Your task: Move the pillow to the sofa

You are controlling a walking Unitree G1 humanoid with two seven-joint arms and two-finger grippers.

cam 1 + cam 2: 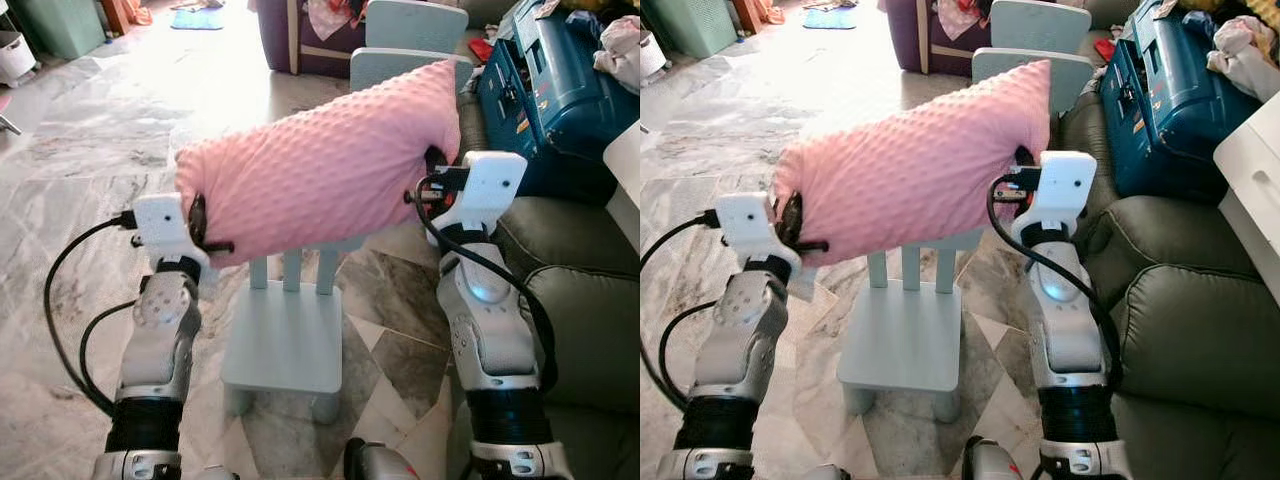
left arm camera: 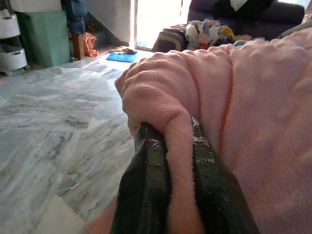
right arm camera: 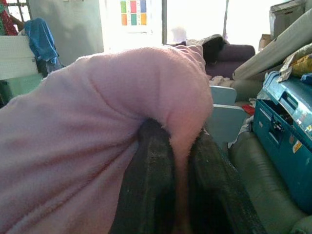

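Note:
A pink bumpy pillow (image 1: pixel 320 165) hangs in the air between my two arms, above a small pale blue chair (image 1: pixel 288 335). My left gripper (image 1: pixel 200 232) is shut on the pillow's left end, its black fingers (image 2: pixel 146 190) pinching a fold of the fabric. My right gripper (image 1: pixel 432 180) is shut on the pillow's right end, with pink cloth squeezed between its fingers (image 3: pixel 153 180). The olive green sofa (image 1: pixel 590 310) lies to my right, its cushions (image 1: pixel 1200 330) close beside my right arm.
A blue case (image 1: pixel 545 90) rests on the sofa's far part, with clothes heaped on it. A second pale blue chair (image 1: pixel 415 40) stands behind the pillow. A dark purple sofa (image 1: pixel 295 35) is at the back. Marble floor (image 1: pixel 90 150) stretches to my left.

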